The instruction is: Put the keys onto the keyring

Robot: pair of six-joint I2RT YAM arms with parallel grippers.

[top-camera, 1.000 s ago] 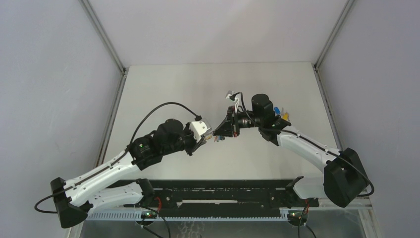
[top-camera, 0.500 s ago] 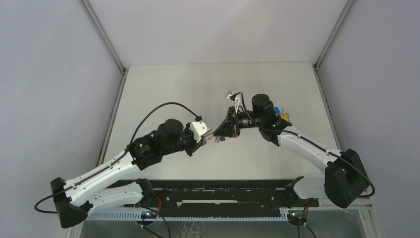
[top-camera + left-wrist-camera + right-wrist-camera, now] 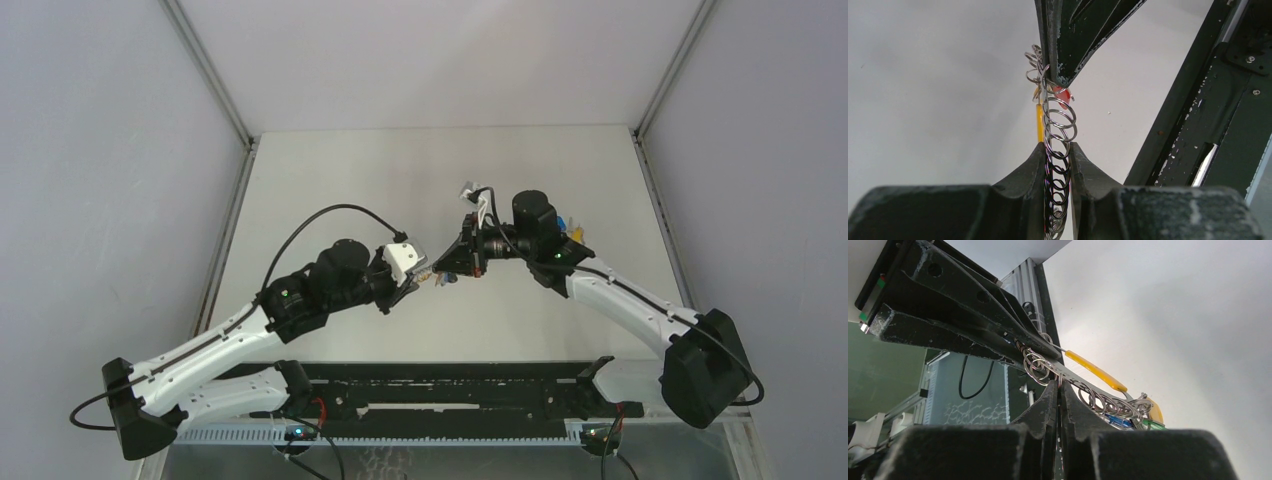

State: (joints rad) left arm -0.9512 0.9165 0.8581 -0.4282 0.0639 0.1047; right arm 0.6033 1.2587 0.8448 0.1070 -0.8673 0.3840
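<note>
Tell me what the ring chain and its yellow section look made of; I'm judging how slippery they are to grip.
The ring chain looks like thin steel wire: bright, with sharp glints on each loop. The yellow section looks like smooth glossy plastic, perhaps a coating: even colour, soft highlight.

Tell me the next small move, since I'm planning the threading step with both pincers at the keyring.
Probably ease the right pincer slightly away from the left pincer: both pinch the keyring close together, and its rings overlap between them.
</note>
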